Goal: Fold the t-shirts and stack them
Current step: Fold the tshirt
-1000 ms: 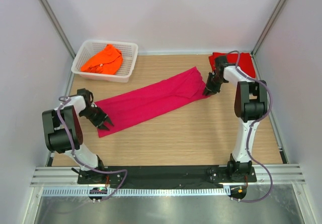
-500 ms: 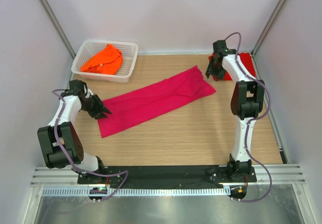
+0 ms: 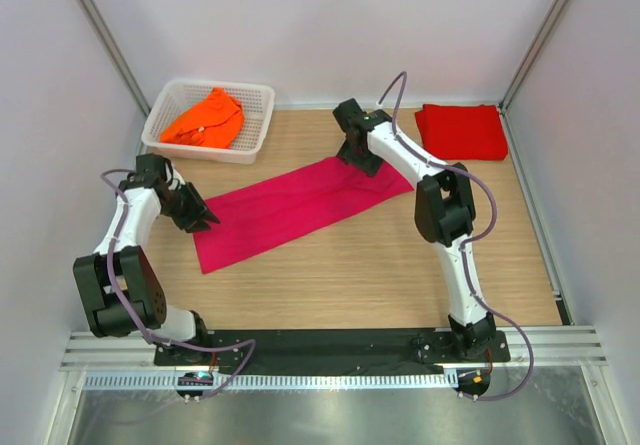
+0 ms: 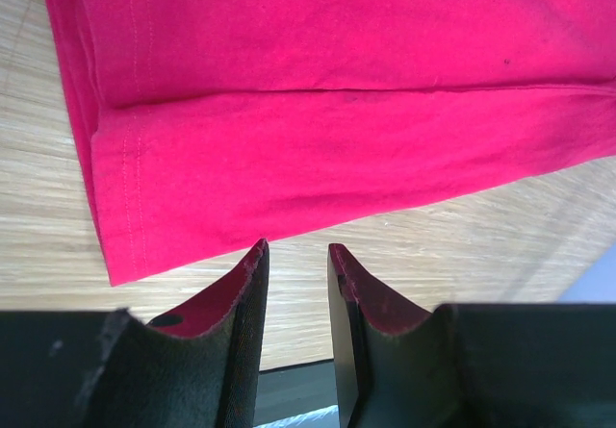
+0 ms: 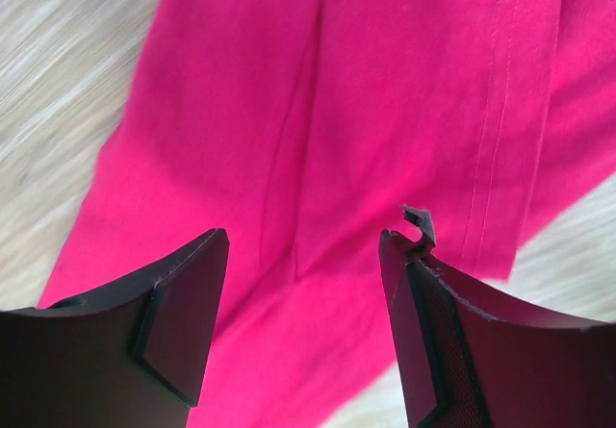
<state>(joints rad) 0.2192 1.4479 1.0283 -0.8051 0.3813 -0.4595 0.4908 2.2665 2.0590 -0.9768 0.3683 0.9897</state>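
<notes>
The magenta-pink t-shirt (image 3: 300,205) lies on the table as a long slanted strip, also filling the left wrist view (image 4: 337,111) and the right wrist view (image 5: 385,111). My left gripper (image 3: 207,221) (image 4: 296,250) is by the strip's left end, just off its hem, narrowly open with only wood between the fingers. My right gripper (image 3: 358,158) (image 5: 308,240) hovers wide open over the strip's far right end, holding nothing. The red t-shirt (image 3: 462,130) lies folded at the back right. The orange t-shirt (image 3: 205,117) is bunched in the basket.
The white lattice basket (image 3: 256,115) stands at the back left. Side walls close in the table on the left and right. Bare wood lies in front of the magenta strip, towards the arm bases.
My right arm swung left from the red shirt to the magenta strip's far end, and its jaws widened. My left gripper came off the strip's near corner and drew back slightly.
</notes>
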